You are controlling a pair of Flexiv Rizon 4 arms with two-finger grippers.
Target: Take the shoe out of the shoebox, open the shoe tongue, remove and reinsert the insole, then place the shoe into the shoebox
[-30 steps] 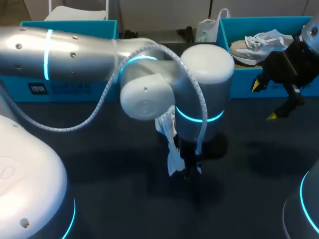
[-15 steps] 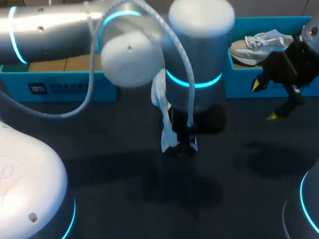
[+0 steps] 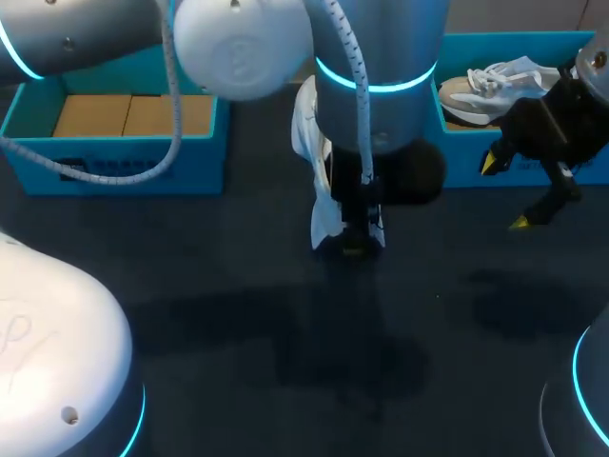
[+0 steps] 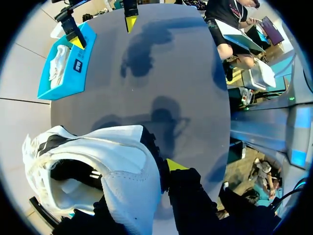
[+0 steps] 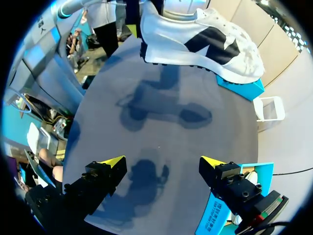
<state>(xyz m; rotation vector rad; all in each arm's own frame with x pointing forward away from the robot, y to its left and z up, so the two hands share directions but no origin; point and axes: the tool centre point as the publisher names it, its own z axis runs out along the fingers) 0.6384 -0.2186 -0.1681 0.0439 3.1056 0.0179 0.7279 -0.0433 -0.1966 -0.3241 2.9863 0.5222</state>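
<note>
left claw is clamped on the white shoe at its heel end, holding it clear above the table. right claw gapes empty, well apart. pick-up from the table looks done; next, the left claw must put the shoe into the empty shoebox.

A big table stands in front of me. Its flat tabletop is dark grey and dull, not shiny. A soft dark shadow lies near the middle of the tabletop. Another blurry shadow lies closer to the right edge. Both shadows have fuzzy sides, with no sharp lines.
</note>
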